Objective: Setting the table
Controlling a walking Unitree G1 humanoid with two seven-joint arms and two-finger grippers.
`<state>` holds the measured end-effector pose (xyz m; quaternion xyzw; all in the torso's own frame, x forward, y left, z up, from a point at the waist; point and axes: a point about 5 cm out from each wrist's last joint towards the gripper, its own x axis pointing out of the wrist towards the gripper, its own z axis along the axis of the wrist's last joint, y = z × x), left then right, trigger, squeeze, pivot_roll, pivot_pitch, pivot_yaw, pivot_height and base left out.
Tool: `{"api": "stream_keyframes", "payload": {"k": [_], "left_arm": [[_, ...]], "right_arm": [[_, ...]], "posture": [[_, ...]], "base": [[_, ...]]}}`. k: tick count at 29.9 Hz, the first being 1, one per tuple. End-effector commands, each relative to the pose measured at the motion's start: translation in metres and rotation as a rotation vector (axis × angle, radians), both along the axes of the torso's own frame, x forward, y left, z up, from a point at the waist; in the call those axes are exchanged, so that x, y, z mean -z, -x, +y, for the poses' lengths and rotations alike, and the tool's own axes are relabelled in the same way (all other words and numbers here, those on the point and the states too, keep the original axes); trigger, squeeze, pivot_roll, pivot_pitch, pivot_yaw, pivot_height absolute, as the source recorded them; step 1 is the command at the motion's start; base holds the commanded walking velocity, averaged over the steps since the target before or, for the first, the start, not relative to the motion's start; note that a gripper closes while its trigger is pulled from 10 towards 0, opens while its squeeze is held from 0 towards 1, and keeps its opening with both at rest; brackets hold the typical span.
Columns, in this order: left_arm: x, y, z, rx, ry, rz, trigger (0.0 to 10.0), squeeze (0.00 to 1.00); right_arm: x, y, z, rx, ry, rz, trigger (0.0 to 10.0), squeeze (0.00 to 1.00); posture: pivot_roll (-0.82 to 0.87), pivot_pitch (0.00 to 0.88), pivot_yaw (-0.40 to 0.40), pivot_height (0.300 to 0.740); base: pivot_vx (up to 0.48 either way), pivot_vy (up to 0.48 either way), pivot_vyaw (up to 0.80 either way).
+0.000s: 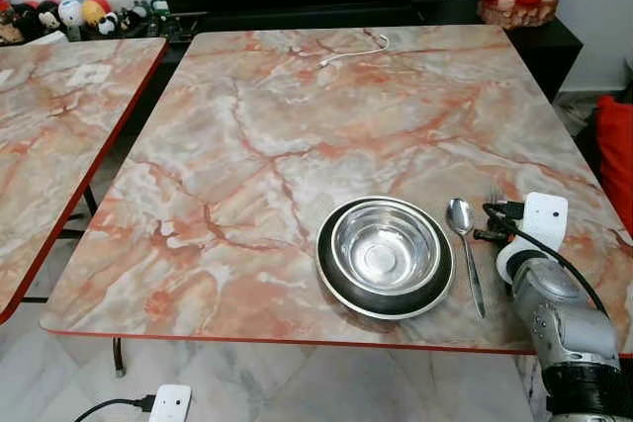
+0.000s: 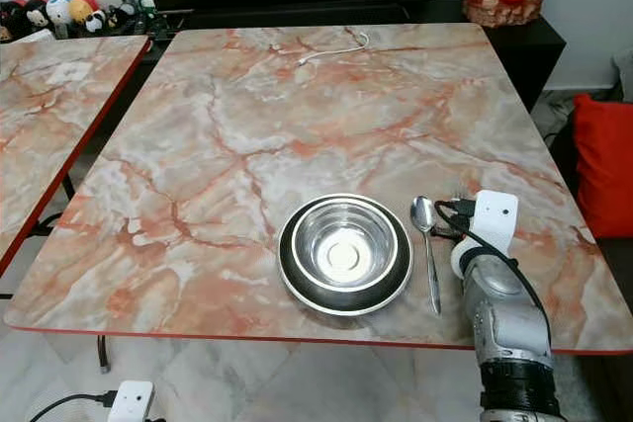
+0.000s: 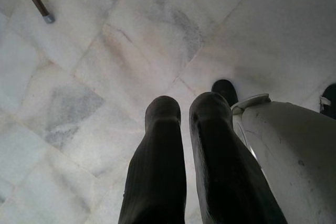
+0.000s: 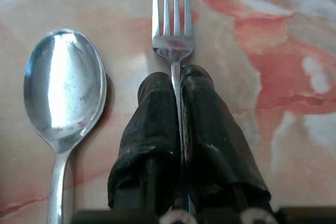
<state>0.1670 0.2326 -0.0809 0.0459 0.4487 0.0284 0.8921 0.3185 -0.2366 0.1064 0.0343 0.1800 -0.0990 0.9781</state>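
A steel bowl (image 1: pixel 386 249) sits inside a dark plate (image 1: pixel 332 279) near the front edge of the marble table (image 1: pixel 297 126). A spoon (image 1: pixel 463 244) lies just right of the plate, handle toward me. In the right wrist view my right gripper (image 4: pixel 176 80) is shut on the handle of a fork (image 4: pixel 172 14). The fork lies low over the tabletop, parallel to the spoon (image 4: pixel 63 93), on the side away from the plate. My left gripper (image 3: pixel 184 108) hangs shut over the floor.
A second marble table (image 1: pixel 59 126) stands close on the left, with a gap between the two. A white cable (image 1: pixel 356 51) lies at the table's far edge. The white camera on my left wrist is above the floor in front, and a red cushion (image 1: pixel 615 155) is at the right.
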Motion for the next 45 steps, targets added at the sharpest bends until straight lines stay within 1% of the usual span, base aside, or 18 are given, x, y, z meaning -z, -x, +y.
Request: {"api": "stream_keyframes", "payload": {"k": [1, 6, 8, 13, 16, 24, 29, 31, 32, 33, 34, 35, 37, 39, 40, 41, 42, 45], "left_arm": [[0.004, 0.010, 0.002, -0.015, -0.001, 0.038, 10.0, 0.00], [0.004, 0.011, 0.003, -0.016, -0.002, 0.037, 10.0, 0.00], [0.004, 0.011, 0.003, -0.015, -0.003, 0.037, 10.0, 0.00], [0.004, 0.011, 0.004, -0.011, -0.005, 0.037, 10.0, 0.00], [0.004, 0.011, 0.003, -0.007, -0.005, 0.035, 10.0, 0.00], [0.003, 0.010, 0.004, -0.002, -0.004, 0.032, 10.0, 0.00], [0.004, 0.014, 0.006, -0.007, -0.005, 0.039, 10.0, 0.00], [0.007, 0.018, 0.004, -0.007, -0.004, 0.048, 10.0, 0.00], [0.008, 0.020, 0.001, -0.007, -0.003, 0.053, 10.0, 0.00], [0.009, 0.021, 0.000, -0.006, -0.002, 0.055, 10.0, 0.00], [0.009, 0.021, -0.003, -0.005, -0.001, 0.056, 10.0, 0.00], [0.010, 0.021, -0.007, -0.002, 0.002, 0.058, 10.0, 0.00], [0.011, 0.021, -0.009, -0.001, 0.004, 0.057, 10.0, 0.00], [0.011, 0.016, -0.016, 0.004, 0.008, 0.050, 10.0, 0.00], [0.010, 0.014, -0.018, 0.007, 0.010, 0.047, 10.0, 0.00], [0.010, 0.010, -0.021, 0.011, 0.012, 0.041, 10.0, 0.00], [0.009, 0.007, -0.024, 0.014, 0.013, 0.036, 10.0, 0.00], [0.007, 0.002, -0.027, 0.018, 0.015, 0.027, 10.0, 0.00]], "right_arm": [[-0.001, -0.002, 0.000, -0.003, 0.007, -0.002, 10.0, 0.00], [0.001, -0.002, 0.002, -0.017, 0.018, 0.006, 10.0, 0.00], [0.002, -0.001, 0.002, -0.022, 0.049, 0.009, 10.0, 0.00], [0.003, 0.002, 0.001, -0.023, 0.067, 0.005, 10.0, 0.00], [0.001, 0.006, 0.003, -0.038, 0.157, -0.006, 10.0, 0.00], [0.006, 0.009, 0.005, -0.029, 0.141, 0.013, 10.0, 0.00], [0.007, 0.009, 0.006, -0.025, 0.135, 0.019, 10.0, 0.00], [0.009, 0.009, 0.007, -0.026, 0.127, 0.022, 10.0, 0.00], [0.009, 0.009, 0.008, -0.027, 0.121, 0.023, 10.0, 0.16], [0.010, 0.009, 0.009, -0.029, 0.119, 0.024, 10.0, 0.22], [0.010, 0.009, 0.010, -0.031, 0.116, 0.024, 10.0, 0.52], [0.011, 0.009, 0.012, -0.035, 0.114, 0.027, 10.0, 0.66], [0.012, 0.009, 0.012, -0.036, 0.114, 0.029, 10.0, 0.65], [0.012, 0.009, 0.012, -0.033, 0.114, 0.031, 10.0, 0.59], [0.012, 0.009, 0.012, -0.032, 0.110, 0.032, 10.0, 0.37], [0.013, 0.010, 0.012, -0.030, 0.108, 0.035, 10.0, 0.05], [0.013, 0.010, 0.011, -0.028, 0.114, 0.037, 10.0, 0.00], [0.013, 0.011, 0.011, -0.024, 0.116, 0.039, 10.0, 0.00]], "posture": [[-0.11, 0.109, 0.055, 0.740], [-0.11, 0.108, 0.054, 0.740], [-0.11, 0.106, 0.055, 0.740], [-0.11, 0.103, 0.056, 0.740], [-0.11, 0.100, 0.056, 0.740], [-0.11, 0.098, 0.055, 0.740], [-0.11, 0.104, 0.056, 0.740], [-0.11, 0.105, 0.056, 0.740], [-0.11, 0.106, 0.056, 0.740], [-0.11, 0.107, 0.057, 0.740], [-0.11, 0.108, 0.056, 0.740], [-0.11, 0.109, 0.056, 0.740], [-0.10, 0.109, 0.056, 0.740], [-0.10, 0.111, 0.057, 0.740], [-0.11, 0.111, 0.057, 0.740], [-0.11, 0.112, 0.057, 0.740], [-0.11, 0.114, 0.058, 0.740], [-0.11, 0.114, 0.058, 0.740]], "base": [[0.000, 0.000, 0.00], [0.000, 0.000, 0.00], [0.000, 0.000, 0.00], [0.000, 0.000, 0.00], [0.000, 0.000, 0.00], [0.000, 0.000, 0.00], [0.000, 0.000, 0.00], [0.000, 0.000, 0.00], [0.000, 0.000, 0.00], [0.000, 0.000, 0.00], [0.000, 0.000, 0.00], [0.000, 0.000, 0.00], [0.000, 0.000, 0.00], [0.000, 0.000, 0.00], [0.000, 0.000, 0.00], [0.000, 0.000, 0.00], [0.000, 0.000, 0.00], [0.000, 0.000, 0.00]]}}
